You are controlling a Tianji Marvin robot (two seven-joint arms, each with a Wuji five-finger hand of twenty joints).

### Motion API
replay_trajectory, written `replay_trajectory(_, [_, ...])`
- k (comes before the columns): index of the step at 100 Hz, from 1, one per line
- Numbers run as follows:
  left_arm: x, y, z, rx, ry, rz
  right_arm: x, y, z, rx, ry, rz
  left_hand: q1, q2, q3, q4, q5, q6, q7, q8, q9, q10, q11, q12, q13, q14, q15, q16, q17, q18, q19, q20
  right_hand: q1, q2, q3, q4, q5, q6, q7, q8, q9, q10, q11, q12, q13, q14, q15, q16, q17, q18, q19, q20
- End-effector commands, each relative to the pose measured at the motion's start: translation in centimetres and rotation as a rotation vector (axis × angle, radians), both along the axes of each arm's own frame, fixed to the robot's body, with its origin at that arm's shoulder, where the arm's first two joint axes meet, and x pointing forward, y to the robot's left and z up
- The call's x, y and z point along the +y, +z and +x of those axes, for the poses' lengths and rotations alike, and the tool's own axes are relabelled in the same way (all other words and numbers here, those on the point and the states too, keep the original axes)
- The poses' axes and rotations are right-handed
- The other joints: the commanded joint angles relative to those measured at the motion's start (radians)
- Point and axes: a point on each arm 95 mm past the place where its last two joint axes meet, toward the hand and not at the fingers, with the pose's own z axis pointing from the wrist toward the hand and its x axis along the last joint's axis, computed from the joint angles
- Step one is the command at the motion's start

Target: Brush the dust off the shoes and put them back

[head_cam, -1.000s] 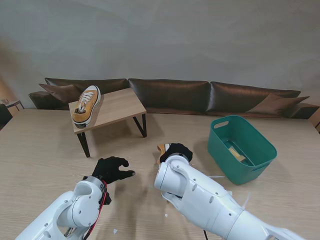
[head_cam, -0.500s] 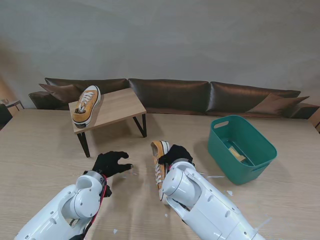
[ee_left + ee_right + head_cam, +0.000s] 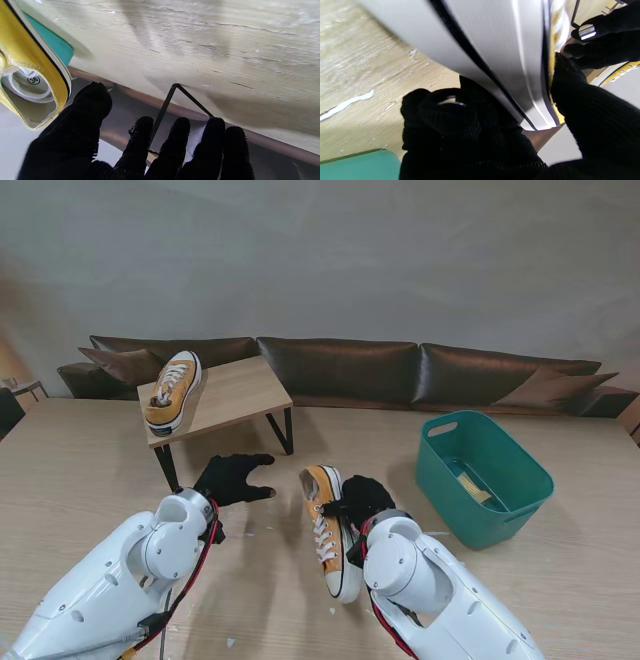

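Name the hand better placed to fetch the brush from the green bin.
Left. The right hand is shut on the shoe, while the left hand is open and holds nothing. The bin sits on the right, though, so the left must cross over the shoe.

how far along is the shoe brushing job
Looks partly done: one shoe sits on the small table. In hand: right hand grips the second shoe; left hand is open, empty. Left: brushing it (no brush identifiable) and returning it.
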Motion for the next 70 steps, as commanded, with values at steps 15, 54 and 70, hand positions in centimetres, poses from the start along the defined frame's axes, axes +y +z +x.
replay_trajectory(15, [-1.3, 0.7, 0.3, 0.027, -0.062, -0.100, -0.1, 0.5, -0.7, -0.004, 0.074, 0.090, -0.071, -0.065, 0.022, 0.000, -0.045, -0.015, 0.007, -0.007, -0.042, -0.020, 0.011, -0.003, -0.052, -0.022, -0.033, -0.021, -0.016, -0.012, -0.077, -0.012, 0.190, 0.055, 0.209, 0.050, 0.106, -0.192, 0.343, 0.097, 0.049, -0.025, 0.088, 0.037, 0.001, -0.035, 0.018, -0.001, 0.321, 0.023, 0.041, 0.034])
replay_trajectory(54, [-2.6, 1.0, -0.8, 0.059, -0.161, -0.239, 0.5, 0.3, -1.4, 0.011, 0.152, 0.148, -0.140, -0.122, -0.013, -0.032, -0.079, -0.123, -0.018, -0.027, -0.076, -0.054, 0.005, -0.004, -0.058, -0.045, -0.042, -0.031, 0.037, -0.002, -0.241, 0.062, 0.195, 0.060, 0.202, 0.053, 0.104, -0.186, 0.340, 0.100, 0.043, -0.021, 0.089, 0.033, 0.000, -0.021, 0.004, -0.006, 0.300, 0.034, 0.033, 0.045])
replay_trajectory(70, [-3.1, 1.3, -1.2, 0.084, -0.176, -0.289, 0.6, -0.2, -1.5, 0.025, 0.164, 0.140, -0.157, -0.115, 0.033, -0.031, -0.037, -0.119, 0.007, -0.017, -0.057, -0.047, 0.006, -0.005, -0.034, -0.036, -0.027, -0.023, 0.072, 0.016, -0.268, 0.077, 0.196, 0.061, 0.201, 0.053, 0.102, -0.184, 0.339, 0.101, 0.041, -0.019, 0.090, 0.032, 0.000, -0.020, 0.002, -0.006, 0.299, 0.034, 0.032, 0.047])
